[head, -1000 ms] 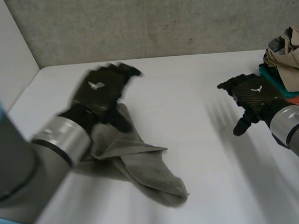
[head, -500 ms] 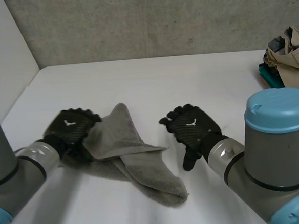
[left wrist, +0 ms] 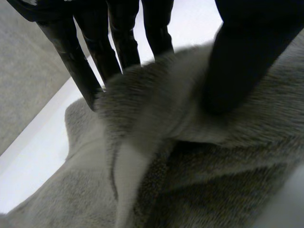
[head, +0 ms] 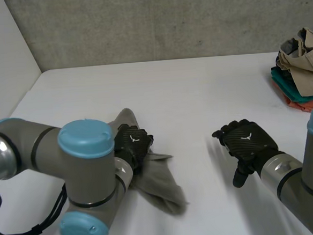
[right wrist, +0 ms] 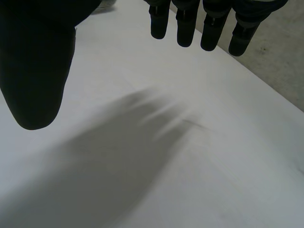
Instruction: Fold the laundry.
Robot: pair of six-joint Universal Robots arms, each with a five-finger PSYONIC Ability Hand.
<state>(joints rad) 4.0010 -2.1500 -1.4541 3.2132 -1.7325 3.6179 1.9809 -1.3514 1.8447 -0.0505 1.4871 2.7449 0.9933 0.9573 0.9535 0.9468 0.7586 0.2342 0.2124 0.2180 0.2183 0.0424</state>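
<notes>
Your left hand [head: 132,146] pinches a fold of the grey towel [head: 160,182]; your right hand [head: 247,143] hangs released over the white table [head: 187,94].

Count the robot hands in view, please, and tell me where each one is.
2. The left hand is on the grey towel, pinching a fold of it. The right hand is open over the bare table, apart from the towel.
</notes>
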